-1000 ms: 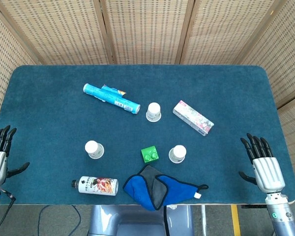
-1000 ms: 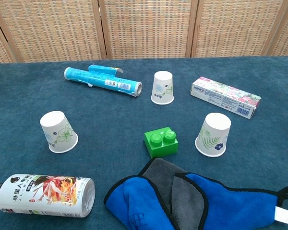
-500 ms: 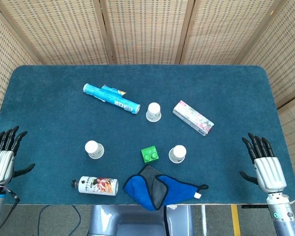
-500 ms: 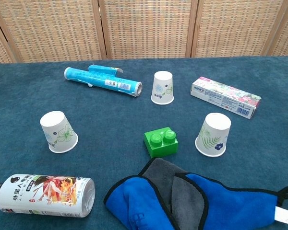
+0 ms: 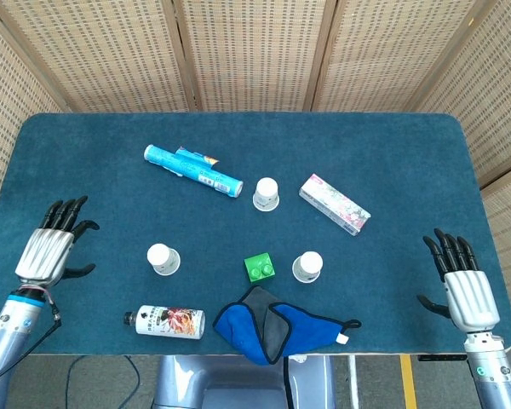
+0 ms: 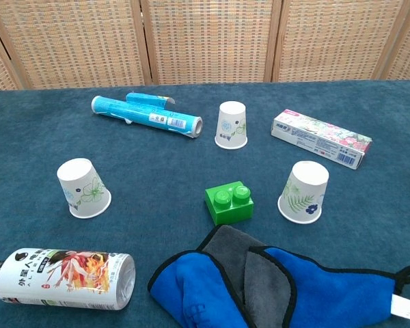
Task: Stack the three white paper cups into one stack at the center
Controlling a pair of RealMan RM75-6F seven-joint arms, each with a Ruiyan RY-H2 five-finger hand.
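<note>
Three white paper cups stand upside down and well apart on the blue table (image 5: 392, 153): the left cup (image 5: 163, 259) near the bottle (image 5: 165, 323), the far cup (image 5: 266, 193) between the blue tube (image 5: 192, 169) and the toothpaste box (image 5: 334, 204), the right cup (image 5: 307, 266) just beside the green brick (image 5: 259, 267). A blue cloth (image 5: 272, 325) lies at the near edge. The left hand (image 5: 48, 249) hovers over the table's left side, fingers spread, holding nothing; the right hand (image 5: 465, 290) is likewise spread and empty at the right edge

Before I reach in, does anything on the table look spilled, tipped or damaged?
Nothing spilled. The three paper cups stand rim-down, apart. The bottle lies on its side, and the blue tube's wrapper looks torn.
</note>
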